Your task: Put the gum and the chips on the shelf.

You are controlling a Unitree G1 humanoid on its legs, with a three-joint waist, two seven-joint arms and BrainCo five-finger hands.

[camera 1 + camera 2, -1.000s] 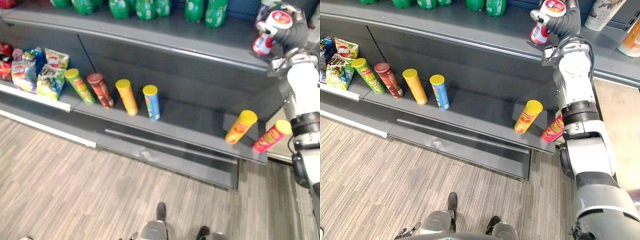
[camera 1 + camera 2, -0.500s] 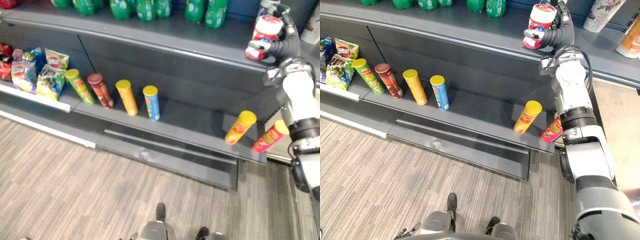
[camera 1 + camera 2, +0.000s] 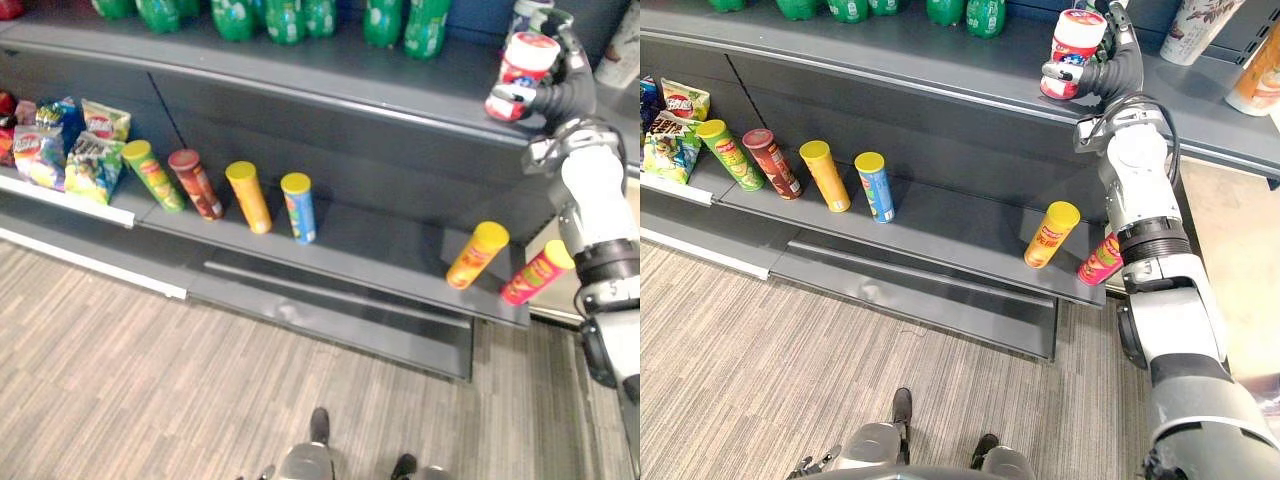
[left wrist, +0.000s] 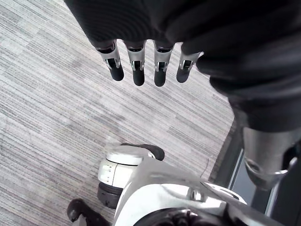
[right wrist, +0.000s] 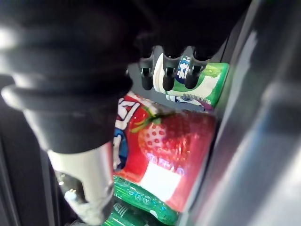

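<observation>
The right hand's (image 3: 1118,70) dark-tipped fingers (image 5: 163,79) are opened out beside the gum tub (image 3: 1073,48), a round canister with a glossy red strawberry-printed wrap and a flat lid. It stands at the front edge of the smooth grey upper shelf (image 3: 940,72). On the lower shelf (image 3: 960,228) lean slim cylindrical chips tubes, a yellow one (image 3: 1051,235) beside a pink-red one (image 3: 1099,262), while the left hand (image 4: 138,66) hangs over striped carpet (image 4: 47,94), fingers straight and holding nothing.
</observation>
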